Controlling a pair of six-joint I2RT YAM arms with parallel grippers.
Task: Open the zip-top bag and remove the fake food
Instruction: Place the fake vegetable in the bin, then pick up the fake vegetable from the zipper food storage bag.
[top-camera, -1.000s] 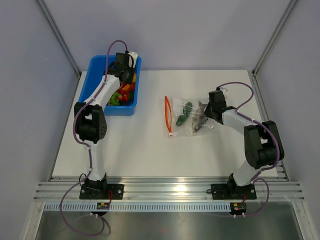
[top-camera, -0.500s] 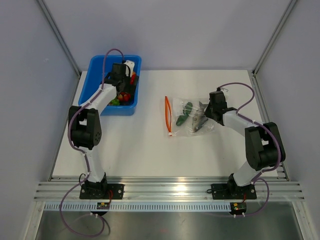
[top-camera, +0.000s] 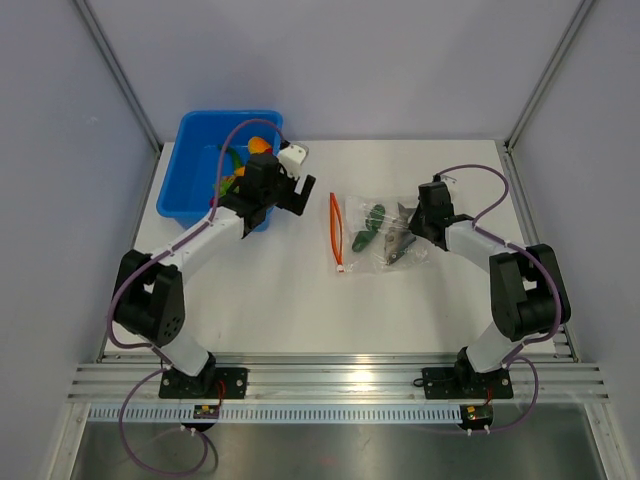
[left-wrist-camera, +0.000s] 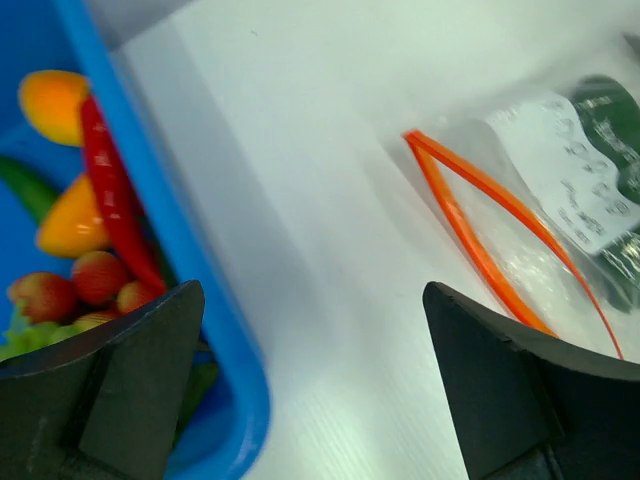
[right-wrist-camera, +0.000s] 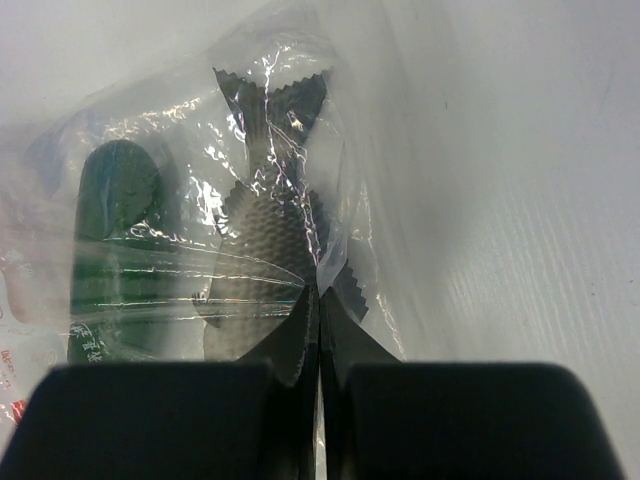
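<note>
The zip-top bag (top-camera: 385, 232) lies flat at mid-table, its orange zip strip (top-camera: 336, 230) gaping on the left side. Through the plastic I see a green cucumber (right-wrist-camera: 115, 225) and a grey fish (right-wrist-camera: 262, 235). My right gripper (right-wrist-camera: 318, 305) is shut on the bag's plastic at its right edge, beside the fish; in the top view the right gripper (top-camera: 413, 228) rests there. My left gripper (top-camera: 288, 200) hangs open and empty over bare table between the blue tub (top-camera: 190, 175) and the bag. The left wrist view shows the zip strip (left-wrist-camera: 480, 225) and the white label (left-wrist-camera: 570, 170).
The tub's rim (left-wrist-camera: 170, 230) runs along the left of the left wrist view. Inside the tub lie an orange pepper (left-wrist-camera: 55, 100), a red chili (left-wrist-camera: 110, 190) and strawberries (left-wrist-camera: 75, 295). Grey walls close in the table on three sides.
My left gripper opened wide over the tub, then swung out of it to the right, toward the bag. The right gripper and the bag have not moved.
</note>
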